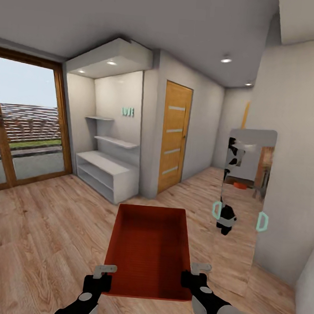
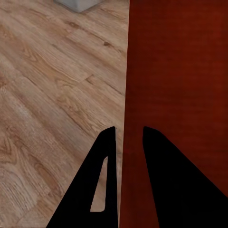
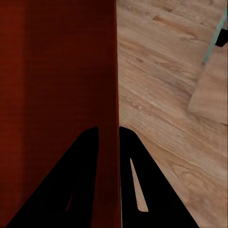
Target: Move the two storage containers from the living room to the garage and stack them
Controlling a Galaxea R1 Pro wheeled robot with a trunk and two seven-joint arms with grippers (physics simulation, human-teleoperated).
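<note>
1. Container (image 1: 149,251), an orange-red open bin, is held out in front of the robot, low and centred in the head view, above a light wood-plank floor (image 1: 41,242); it is empty and roughly level.
2. Room around it: a large glass door (image 1: 22,132) at far left, white built-in shelves (image 1: 109,172) in the middle distance, a wooden door with frosted strips (image 1: 174,137) just right of them, and a passage running away at far right. A tall mirror (image 1: 243,206) leans on the near right wall and reflects the robot.
3. Left gripper (image 1: 104,271) pinches the bin's left wall near its near corner; in the left wrist view its fingers (image 2: 111,180) stand one on each side of the wall, clenched on it.
4. Right gripper (image 1: 199,270) does the same on the right wall; the right wrist view shows its fingers (image 3: 88,180) straddling that wall, grasping it.
5. Step in hand, as I judge it: carrying one bin toward the garage. No dark concrete floor or red car is visible.
6. Next move calls for driving on through a doorway with both grips firm and the bin level, clear of the mirror and door frames.
</note>
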